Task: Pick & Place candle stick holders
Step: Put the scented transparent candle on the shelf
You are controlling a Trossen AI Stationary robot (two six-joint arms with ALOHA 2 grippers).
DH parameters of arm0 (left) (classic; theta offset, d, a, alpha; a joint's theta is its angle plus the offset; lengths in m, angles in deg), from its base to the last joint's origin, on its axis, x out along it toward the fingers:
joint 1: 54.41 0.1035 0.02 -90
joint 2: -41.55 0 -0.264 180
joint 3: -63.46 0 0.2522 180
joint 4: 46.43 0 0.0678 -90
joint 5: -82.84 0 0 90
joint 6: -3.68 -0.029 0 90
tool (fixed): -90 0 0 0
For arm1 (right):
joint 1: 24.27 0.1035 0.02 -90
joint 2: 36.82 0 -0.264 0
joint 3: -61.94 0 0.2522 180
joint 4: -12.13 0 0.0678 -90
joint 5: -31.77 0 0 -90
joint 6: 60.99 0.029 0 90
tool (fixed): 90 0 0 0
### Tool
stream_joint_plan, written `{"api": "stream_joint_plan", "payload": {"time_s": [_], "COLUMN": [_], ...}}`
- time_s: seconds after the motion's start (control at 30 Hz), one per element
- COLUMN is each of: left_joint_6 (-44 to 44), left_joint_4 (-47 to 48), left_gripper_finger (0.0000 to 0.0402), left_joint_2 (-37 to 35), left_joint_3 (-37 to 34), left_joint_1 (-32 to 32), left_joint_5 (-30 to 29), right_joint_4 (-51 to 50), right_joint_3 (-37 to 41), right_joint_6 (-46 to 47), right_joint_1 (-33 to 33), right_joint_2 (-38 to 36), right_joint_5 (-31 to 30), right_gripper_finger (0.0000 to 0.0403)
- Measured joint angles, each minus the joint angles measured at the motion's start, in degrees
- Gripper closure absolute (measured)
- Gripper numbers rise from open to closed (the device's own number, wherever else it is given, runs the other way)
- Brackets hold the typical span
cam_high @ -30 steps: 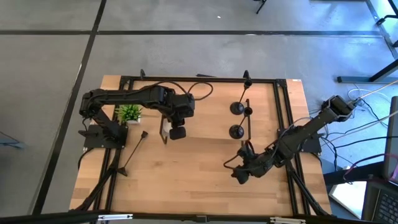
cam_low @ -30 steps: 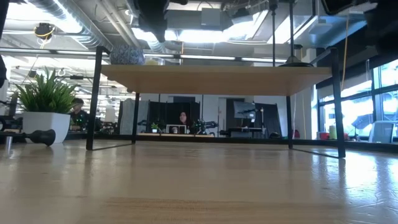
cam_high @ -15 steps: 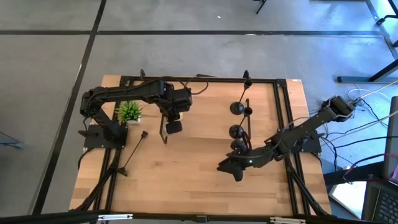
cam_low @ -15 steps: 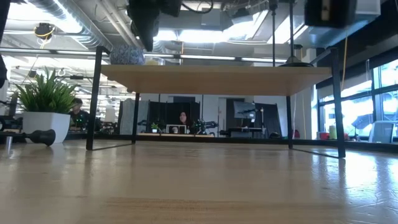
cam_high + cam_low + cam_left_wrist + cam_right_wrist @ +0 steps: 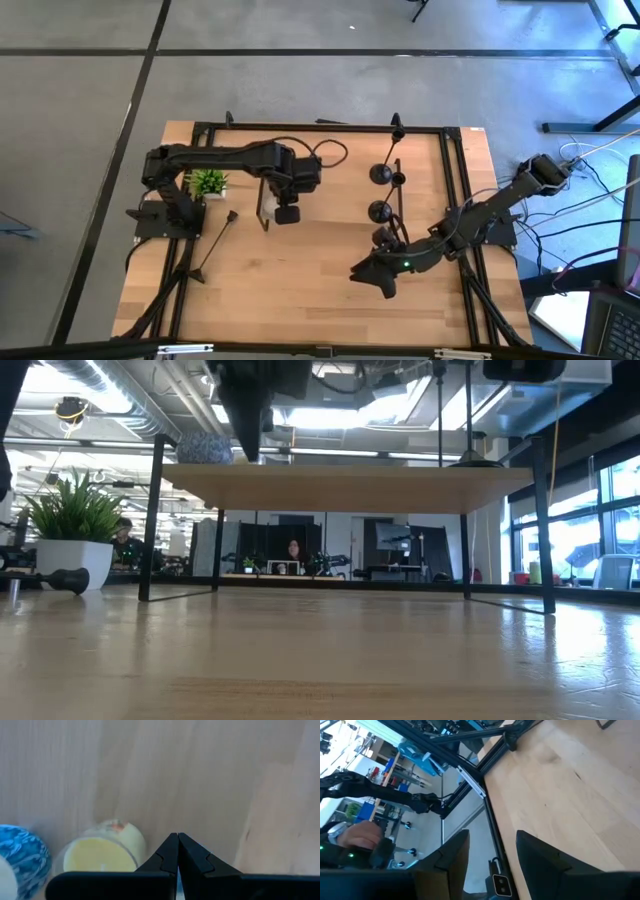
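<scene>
1. Right now my right gripper point(image 5: 365, 272) hangs over the table's bare wood at about five o'clock from the table's centre, fingers apart, gripping nothing.
2. My left gripper point(image 5: 178, 851) is pinched together and empty, above a yellow candle point(image 5: 102, 852) on the shelf point(image 5: 345, 487) at about eleven o'clock.
3. Two holders point(image 5: 381, 174) stand upright at about two o'clock, near the right gripper; a third point(image 5: 214, 244) lies flat at about eight o'clock.
4. I judge them light, rigid, and slick metal, top-heavy enough to tip.
5. I'd grip the thin stem midway, squarely, so it cannot twist or slide.
</scene>
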Motion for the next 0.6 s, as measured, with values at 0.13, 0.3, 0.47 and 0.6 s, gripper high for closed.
{"api": "stream_joint_plan", "payload": {"time_s": [0.13, 0.3, 0.47, 0.6], "left_joint_6": [-0.35, -1.07, -2.25, -2.45], "left_joint_4": [-0.17, -0.18, 1.23, 1.21], "left_gripper_finger": [0.04, 0.04, 0.04, 0.04], "left_joint_2": [1.47, 1.58, 1.58, 1.58], "left_joint_3": [-0.02, 0.0, 0.8, 1.31], "left_joint_1": [-0.01, -0.32, -0.28, 0.12], "left_joint_5": [-0.04, -0.09, -1.97, -1.97], "right_joint_4": [0.34, 0.31, 0.31, 0.29], "right_joint_3": [0.0, 0.0, 0.0, 0.0], "right_joint_6": [-0.04, -0.01, -0.01, -0.02], "right_joint_1": [0.42, 0.75, 0.79, 0.79], "right_joint_2": [0.0, 0.0, 0.0, 0.0], "right_joint_5": [0.02, 0.01, -0.01, -0.27], "right_gripper_finger": [0.0236, 0.0236, 0.0236, 0.0236]}}
